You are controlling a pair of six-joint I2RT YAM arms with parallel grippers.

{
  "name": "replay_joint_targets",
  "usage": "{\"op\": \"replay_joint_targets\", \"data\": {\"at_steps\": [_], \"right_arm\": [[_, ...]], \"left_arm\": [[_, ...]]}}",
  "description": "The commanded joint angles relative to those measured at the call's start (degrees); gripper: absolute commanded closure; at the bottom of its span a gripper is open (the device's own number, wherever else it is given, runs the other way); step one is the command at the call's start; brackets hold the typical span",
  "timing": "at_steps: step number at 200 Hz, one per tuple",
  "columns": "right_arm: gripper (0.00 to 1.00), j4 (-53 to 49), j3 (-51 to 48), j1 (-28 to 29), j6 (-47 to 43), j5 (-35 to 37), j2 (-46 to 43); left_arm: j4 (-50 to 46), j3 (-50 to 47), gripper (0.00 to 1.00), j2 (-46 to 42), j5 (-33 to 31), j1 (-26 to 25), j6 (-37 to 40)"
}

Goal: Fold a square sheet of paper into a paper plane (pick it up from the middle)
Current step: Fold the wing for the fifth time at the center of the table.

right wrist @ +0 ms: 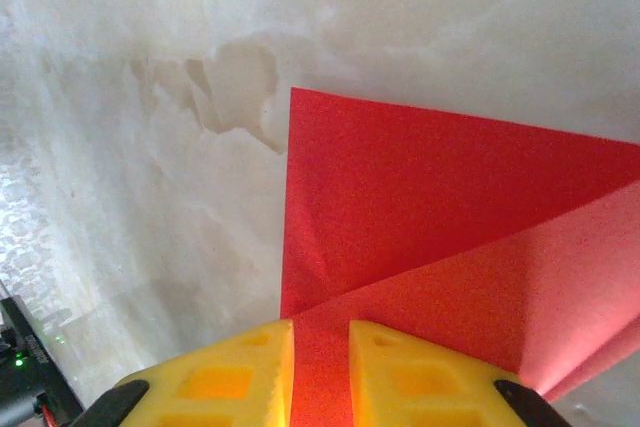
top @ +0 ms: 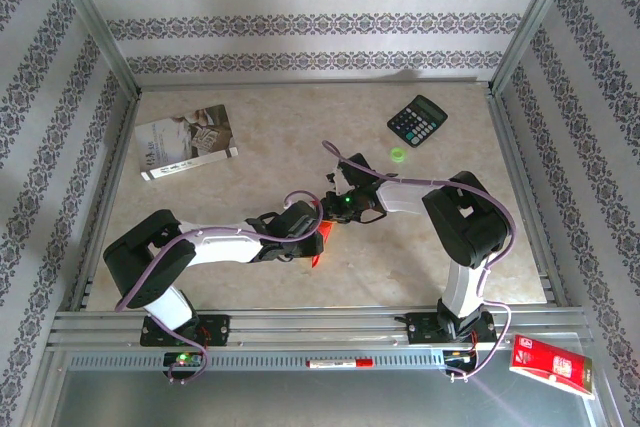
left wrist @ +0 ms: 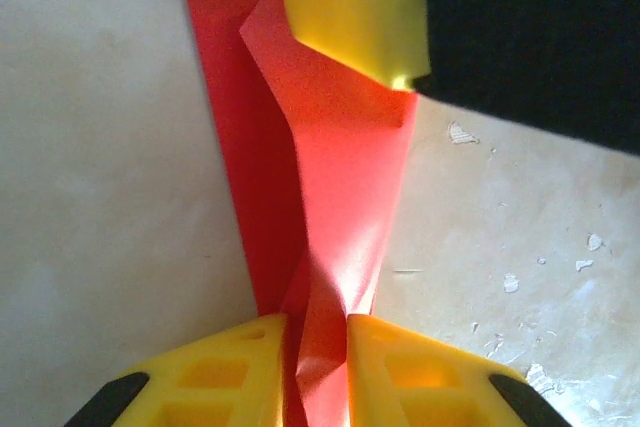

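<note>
Red paper [left wrist: 340, 177] is pinched by left tool [left wrist: 316, 352].

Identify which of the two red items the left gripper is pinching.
The thin plain red paper in the middle, clamped by the left gripper. The glossy red packet with yellow trim lies alone at near right.

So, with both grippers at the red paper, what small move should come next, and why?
Probably close the right gripper on the paper and draw it gently away from the left gripper to pull the square sheet of paper taut. Only the left gripper pinches it, and in the left wrist view it looks twisted and buckled between the two grippers.
</note>
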Motion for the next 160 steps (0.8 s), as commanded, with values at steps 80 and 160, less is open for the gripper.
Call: {"op": "replay_joint_targets", "data": {"at_steps": [80, 160], "right_arm": [[0.81, 1.46, -1.90, -0.60, -0.04, -0.15, 2.09], [0.83, 0.16, -3.46, -0.39, -0.57, 1.97, 2.83]], "left_arm": [[-2.07, -2.03, 0.79, 0.41, 1.75, 0.57, -0.70], [-4.46, -0.36, 0.69, -3.73, 1.58, 0.64, -0.18]]}}
